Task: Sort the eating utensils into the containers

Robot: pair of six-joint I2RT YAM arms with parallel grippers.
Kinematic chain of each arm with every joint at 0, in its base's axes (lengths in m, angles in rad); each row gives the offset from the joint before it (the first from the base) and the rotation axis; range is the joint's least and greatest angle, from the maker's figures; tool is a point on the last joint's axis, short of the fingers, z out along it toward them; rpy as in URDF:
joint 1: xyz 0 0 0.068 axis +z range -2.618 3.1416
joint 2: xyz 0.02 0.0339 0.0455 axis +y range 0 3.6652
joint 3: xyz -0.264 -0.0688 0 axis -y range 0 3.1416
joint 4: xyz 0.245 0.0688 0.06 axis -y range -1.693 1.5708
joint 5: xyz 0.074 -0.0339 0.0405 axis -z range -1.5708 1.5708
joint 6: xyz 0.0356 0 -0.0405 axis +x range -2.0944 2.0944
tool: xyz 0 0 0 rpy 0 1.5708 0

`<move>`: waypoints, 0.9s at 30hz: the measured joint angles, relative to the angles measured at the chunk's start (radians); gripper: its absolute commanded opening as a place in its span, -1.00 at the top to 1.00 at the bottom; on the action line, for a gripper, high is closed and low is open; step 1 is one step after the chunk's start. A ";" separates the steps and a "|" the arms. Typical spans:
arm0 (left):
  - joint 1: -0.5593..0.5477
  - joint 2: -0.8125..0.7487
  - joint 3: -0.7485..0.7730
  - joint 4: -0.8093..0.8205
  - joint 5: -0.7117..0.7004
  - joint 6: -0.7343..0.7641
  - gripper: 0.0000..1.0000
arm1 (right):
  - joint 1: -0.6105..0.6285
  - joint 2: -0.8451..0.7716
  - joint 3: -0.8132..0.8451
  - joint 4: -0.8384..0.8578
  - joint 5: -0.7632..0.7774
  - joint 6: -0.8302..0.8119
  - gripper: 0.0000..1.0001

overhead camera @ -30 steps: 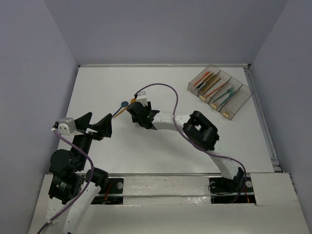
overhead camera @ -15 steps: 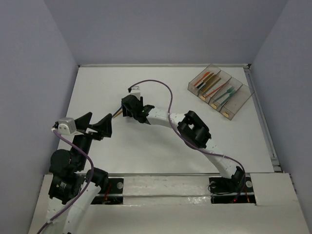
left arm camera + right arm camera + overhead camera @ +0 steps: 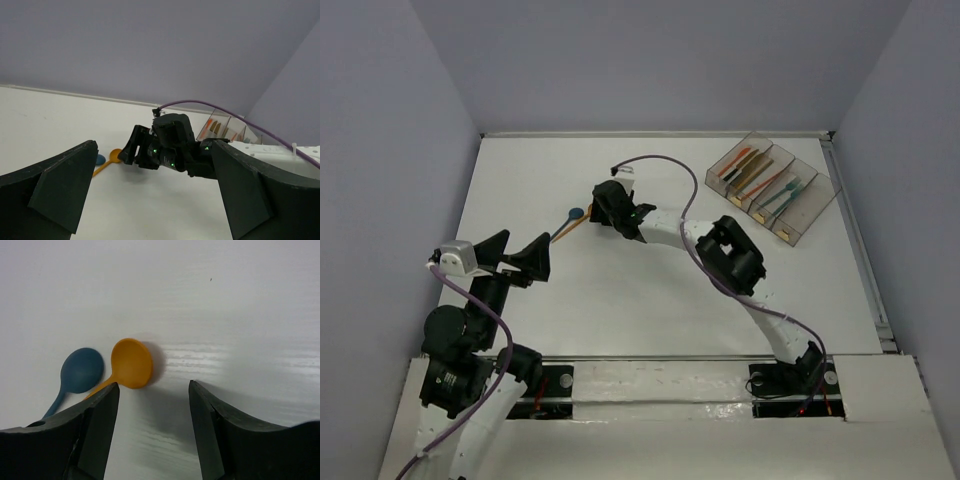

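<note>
An orange spoon (image 3: pixel 131 362) and a dark blue spoon (image 3: pixel 81 370) lie side by side on the white table, bowls toward the right arm. In the top view the blue bowl (image 3: pixel 576 213) and the orange handle (image 3: pixel 568 228) show just left of my right gripper (image 3: pixel 599 206). That gripper (image 3: pixel 154 387) is open and empty, low over the table, its left finger over the orange handle. My left gripper (image 3: pixel 516 256) is open and empty, held above the table's near left. The containers (image 3: pixel 817 214) stand at the far right and hold chopsticks, knives and forks.
The right arm (image 3: pixel 725 255) stretches across the middle of the table with a purple cable (image 3: pixel 665 165) looping over it. Grey walls close the table at the back and sides. The bins also show in the left wrist view (image 3: pixel 225 131).
My right gripper swung left over the spoons, then moved back right and farther away, so the blue bowl shows again. The spoons and the left arm have not moved.
</note>
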 measured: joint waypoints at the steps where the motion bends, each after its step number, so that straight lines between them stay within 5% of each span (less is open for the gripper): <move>1: 0.000 0.001 0.000 0.000 0.000 0.000 -0.98 | -0.011 -0.003 -0.013 0.021 -0.014 0.007 -0.21; 7: 0.000 0.009 0.000 0.000 0.000 0.000 -0.98 | -0.067 -0.006 -0.060 0.143 -0.129 0.021 -0.14; 12: 0.000 0.013 0.000 0.000 0.000 0.000 -0.98 | -0.092 -0.004 -0.082 0.195 -0.214 0.026 0.11; 27: 0.001 0.017 0.000 0.000 0.001 0.000 -0.98 | -0.103 0.016 -0.103 0.291 -0.400 0.053 0.29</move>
